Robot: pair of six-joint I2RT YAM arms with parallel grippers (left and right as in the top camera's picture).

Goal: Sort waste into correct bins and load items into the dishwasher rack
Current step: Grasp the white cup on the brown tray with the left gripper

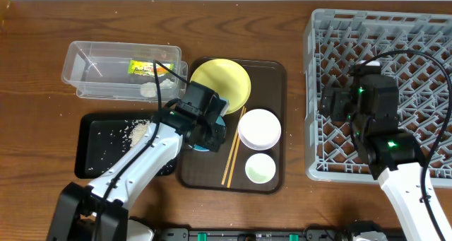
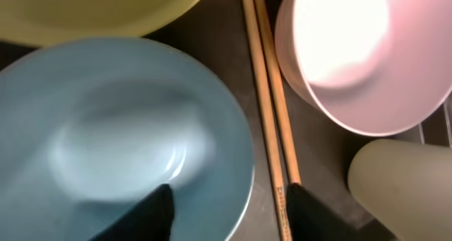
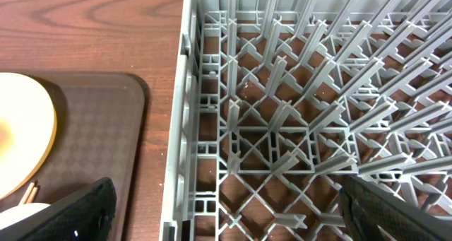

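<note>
My left gripper [image 1: 204,135] [image 2: 233,216] is open and straddles the right rim of the light blue bowl [image 2: 120,128], one finger inside it and one outside by the two chopsticks [image 2: 268,107] [image 1: 233,153]. From overhead only an edge of the blue bowl [image 1: 200,148] shows. The yellow plate [image 1: 222,82], white bowl [image 1: 260,128] and pale cup [image 1: 260,168] sit on the brown tray. My right gripper [image 1: 346,103] [image 3: 240,220] is open and empty above the left wall of the grey rack [image 1: 424,50] [image 3: 296,92]. The wrapper [image 1: 145,68] and white scrap [image 1: 150,90] lie in the clear tub [image 1: 92,75]. Rice [image 1: 138,133] lies in the black tray [image 1: 95,156].
The dark brown serving tray [image 1: 272,75] [image 3: 99,128] sits between the bins and the rack, with a strip of wooden table [image 1: 296,92] between it and the rack. The white bowl [image 2: 360,50] and cup [image 2: 402,184] are close on the right of the chopsticks.
</note>
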